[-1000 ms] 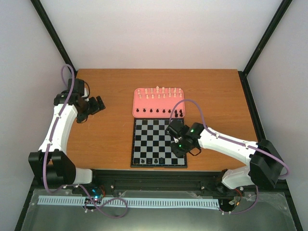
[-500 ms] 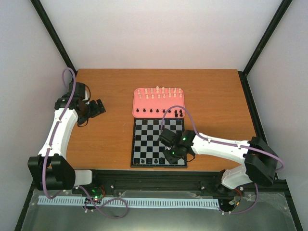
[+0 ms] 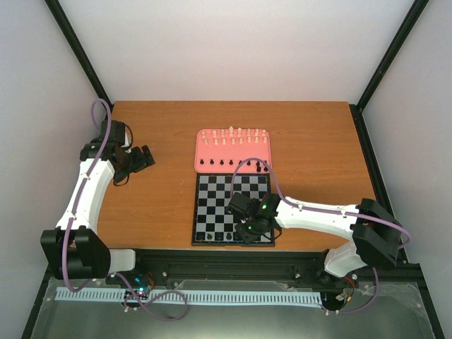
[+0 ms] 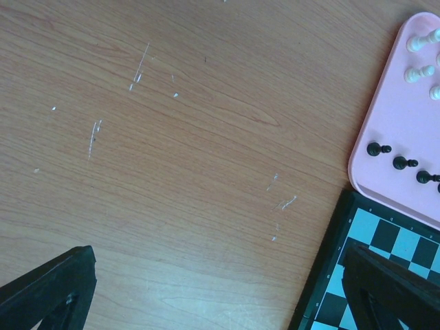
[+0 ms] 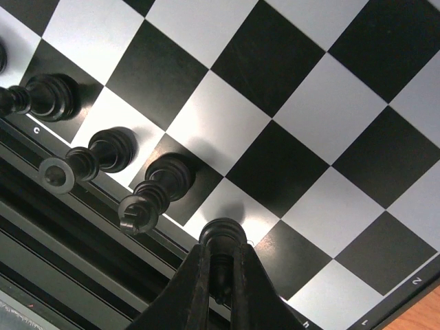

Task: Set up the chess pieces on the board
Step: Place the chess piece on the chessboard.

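My right gripper (image 3: 244,223) (image 5: 220,260) is shut on a black chess piece (image 5: 222,237), holding it just over a light square in the near row of the board (image 3: 217,195) (image 5: 295,110). Five black pieces (image 5: 148,196) stand in that row to its left, seen as small dark shapes (image 3: 219,235) from above. More black pieces (image 3: 226,164) and the white pieces (image 3: 233,135) stand in the pink tray (image 3: 200,150). My left gripper (image 3: 145,157) (image 4: 220,302) hangs open over bare wood left of the board's corner (image 4: 385,237), holding nothing.
The pink tray (image 4: 385,117) lies just beyond the board's far edge, with black pawns (image 4: 378,148) and white pieces (image 4: 421,42) on it. The wooden table (image 3: 155,205) ends at a black rail along the near side. Grey walls stand around it.
My right gripper has carried the black piece left and nearer across the board, down to the near row. The left arm has barely shifted.
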Available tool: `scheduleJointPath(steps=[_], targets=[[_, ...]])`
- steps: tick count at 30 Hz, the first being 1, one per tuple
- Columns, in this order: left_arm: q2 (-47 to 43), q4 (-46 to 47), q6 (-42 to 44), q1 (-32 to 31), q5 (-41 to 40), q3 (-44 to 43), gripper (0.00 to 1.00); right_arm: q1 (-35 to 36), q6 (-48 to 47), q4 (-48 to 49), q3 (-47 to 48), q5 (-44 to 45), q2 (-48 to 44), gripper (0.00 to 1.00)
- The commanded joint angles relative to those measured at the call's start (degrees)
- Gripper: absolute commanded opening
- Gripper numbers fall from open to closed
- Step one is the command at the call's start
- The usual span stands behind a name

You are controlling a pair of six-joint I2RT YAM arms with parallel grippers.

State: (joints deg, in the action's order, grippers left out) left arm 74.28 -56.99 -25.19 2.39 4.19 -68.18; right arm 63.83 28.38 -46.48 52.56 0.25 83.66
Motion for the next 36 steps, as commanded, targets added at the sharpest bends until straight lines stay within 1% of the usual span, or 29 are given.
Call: scheduleJointPath(steps=[1, 8, 11, 21, 24, 30, 36], targets=[[-0.1, -0.5, 1.5, -0.3, -0.7, -2.9, 1.00, 1.0, 1.5, 1.0, 0.5, 0.3, 0.7, 0.03], [0.5, 0.0, 1.3, -0.2, -0.2, -3.1, 1.00, 1.0, 1.3, 1.5, -0.4, 0.5, 1.7, 0.04], [0.9, -0.1, 1.4, -0.3, -0.3, -3.4, 1.00, 1.0, 1.6, 2.0, -0.9, 0.3, 1.7, 0.11], [0.9, -0.7, 1.5, -0.3, -0.5, -4.2, 1.00, 1.0, 1.8, 0.1, -0.1, 1.4, 1.1, 0.27], [0.8, -0.7, 1.5, -0.3, -0.4, -4.2, 1.00, 1.0, 2.0, -1.9, 0.8, 2.2, -0.2, 0.28], [0.5, -1.6, 1.0, -0.3, -0.4, -4.7, 1.00, 1.1, 2.9, -5.5, 2.7, 3.0, -3.4, 0.35], [0.0, -2.4, 0.8, -0.3, 0.0, -3.9, 1.00, 1.0, 2.6, -8.5, 7.5, 3.6, -7.8, 0.50]])
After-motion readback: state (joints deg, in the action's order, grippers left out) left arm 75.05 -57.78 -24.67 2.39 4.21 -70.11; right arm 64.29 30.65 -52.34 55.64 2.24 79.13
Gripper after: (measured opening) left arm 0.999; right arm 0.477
